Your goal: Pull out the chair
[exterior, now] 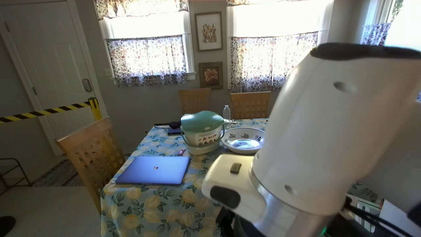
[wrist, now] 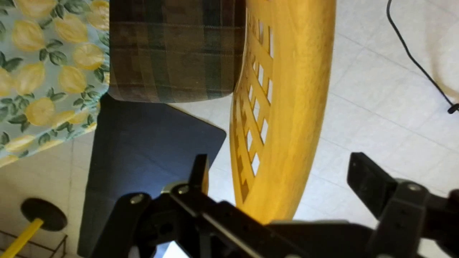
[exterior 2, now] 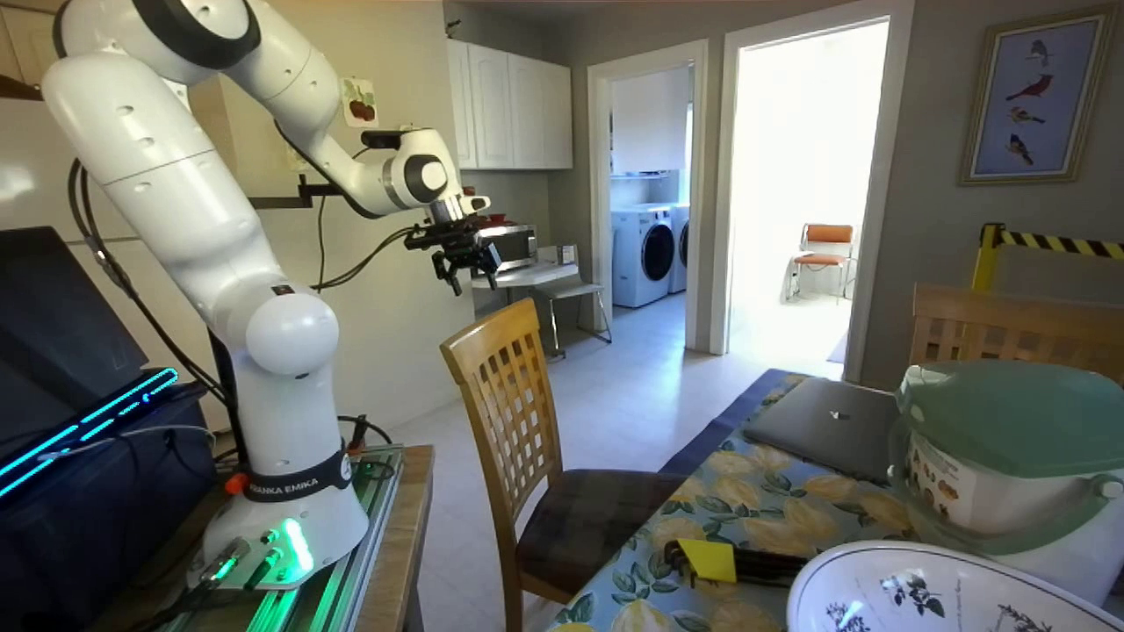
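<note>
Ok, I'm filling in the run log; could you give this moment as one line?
task: pull out chair | gripper: open, over chair's top rail | grasp: none yet | chair position: at table

Chair (exterior 2: 584, 502) between robot base (exterior 2: 294, 535) and table (exterior 2: 760, 496), gripper (wrist: 279, 158) above its top rail (wrist: 292, 114). Laptop (exterior: 153, 169), bucket (exterior: 202, 131), bowl (exterior: 245, 135) on table, bowl beside bucket.

Your lattice-backed wooden chair (exterior 2: 564, 505) stands upright; in the wrist view its plaid seat (wrist: 175, 50) extends toward nine o'clock, partly under the table (wrist: 53, 68).
</note>
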Controlling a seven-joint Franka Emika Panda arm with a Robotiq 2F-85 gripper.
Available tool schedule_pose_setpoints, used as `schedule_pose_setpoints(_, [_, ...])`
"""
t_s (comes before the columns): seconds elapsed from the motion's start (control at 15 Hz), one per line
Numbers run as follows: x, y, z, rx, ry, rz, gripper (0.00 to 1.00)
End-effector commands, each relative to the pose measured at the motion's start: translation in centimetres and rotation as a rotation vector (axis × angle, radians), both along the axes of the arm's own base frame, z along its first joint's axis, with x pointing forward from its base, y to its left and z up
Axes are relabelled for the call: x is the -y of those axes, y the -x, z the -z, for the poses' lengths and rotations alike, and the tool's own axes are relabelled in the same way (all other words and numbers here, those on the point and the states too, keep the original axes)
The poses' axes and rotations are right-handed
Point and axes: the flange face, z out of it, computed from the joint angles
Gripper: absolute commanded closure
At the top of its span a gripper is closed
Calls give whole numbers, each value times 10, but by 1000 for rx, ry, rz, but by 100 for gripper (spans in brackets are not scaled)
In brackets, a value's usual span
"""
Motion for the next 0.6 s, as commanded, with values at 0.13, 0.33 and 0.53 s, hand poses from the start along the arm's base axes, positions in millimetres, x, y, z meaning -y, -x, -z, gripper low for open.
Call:
schedule_pose_setpoints(0.13, [79,-44,-47,-196,-38,260,0])
schedule_pose_setpoints(0.33, [122,-64,-63,-295,-85,411,0])
schedule_pose_setpoints(0.53, [165,-80,-78,-337,-150,564,0])
